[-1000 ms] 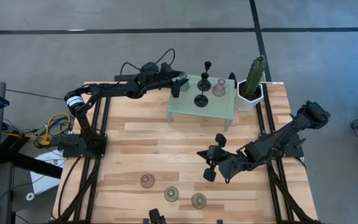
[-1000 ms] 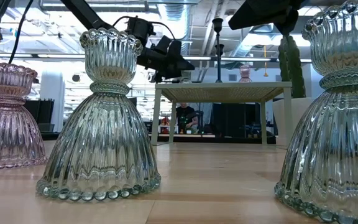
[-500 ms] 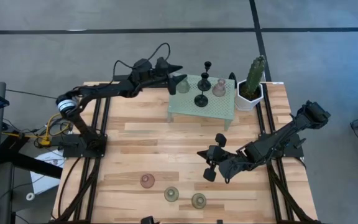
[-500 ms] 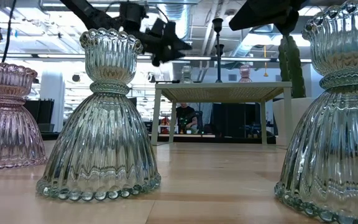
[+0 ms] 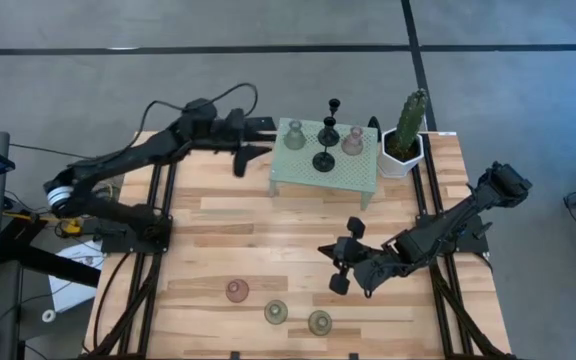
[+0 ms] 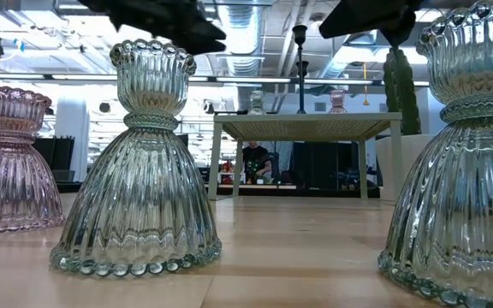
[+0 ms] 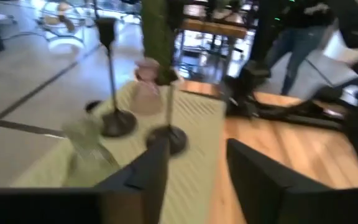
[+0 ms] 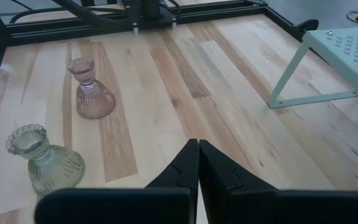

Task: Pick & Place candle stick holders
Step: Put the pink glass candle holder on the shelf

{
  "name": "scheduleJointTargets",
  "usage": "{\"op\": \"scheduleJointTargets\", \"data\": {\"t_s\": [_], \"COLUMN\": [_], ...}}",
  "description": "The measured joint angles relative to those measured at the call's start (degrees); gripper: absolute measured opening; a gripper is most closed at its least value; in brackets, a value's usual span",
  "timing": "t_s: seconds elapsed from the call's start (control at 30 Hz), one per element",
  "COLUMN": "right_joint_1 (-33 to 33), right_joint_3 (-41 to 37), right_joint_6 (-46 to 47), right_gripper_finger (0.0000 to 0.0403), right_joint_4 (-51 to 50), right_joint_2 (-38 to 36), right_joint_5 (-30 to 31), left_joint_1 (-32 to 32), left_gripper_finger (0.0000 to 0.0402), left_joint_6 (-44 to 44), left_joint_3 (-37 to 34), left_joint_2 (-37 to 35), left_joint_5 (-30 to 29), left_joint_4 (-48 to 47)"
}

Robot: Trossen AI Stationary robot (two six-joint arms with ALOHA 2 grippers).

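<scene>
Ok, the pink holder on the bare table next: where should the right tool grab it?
Take the pink holder at its narrow waist between cup and flared skirt. It stands upright, so come in level from the side facing the right tool, clear of the green holder beside it.

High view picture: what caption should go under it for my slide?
Four candle holders on the mint stand, three on the table; left gripper open beside the stand, right gripper shut mid-table.

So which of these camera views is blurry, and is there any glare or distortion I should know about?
Left wrist view: smeared throughout, the black holders and the green glass holder soft-edged. Low view: the near green holder looms oversized, bright ceiling lights behind it. High view: even light, the stand crisp. Right wrist view: sharp, the pink holder clear.
</scene>
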Motion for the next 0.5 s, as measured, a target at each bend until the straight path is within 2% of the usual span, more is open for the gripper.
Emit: {"op": "scheduleJointTargets", "data": {"t_s": [0.2, 0.27, 0.5], "right_joint_1": [1.8, 2.7, 5.9], "right_joint_3": [0.0, 0.0, 0.0], "right_joint_6": [0.0, 0.0, 0.5], "right_gripper_finger": [0.0000, 0.0000, 0.0000], "right_joint_4": [0.1, 0.1, 1.1], "right_joint_2": [0.0, -0.2, -1.1], "right_joint_5": [0.0, 0.1, 2.6], "left_joint_1": [-0.2, -0.2, -0.2], "left_gripper_finger": [0.0038, 0.0011, 0.0008], "left_joint_6": [-0.1, 0.0, -0.3], "left_joint_3": [-13.6, -18.0, -30.6], "left_joint_2": [-13.6, -18.2, -32.4], "left_joint_5": [8.3, 10.0, 15.3], "left_joint_4": [-0.3, -0.2, -0.1]}}
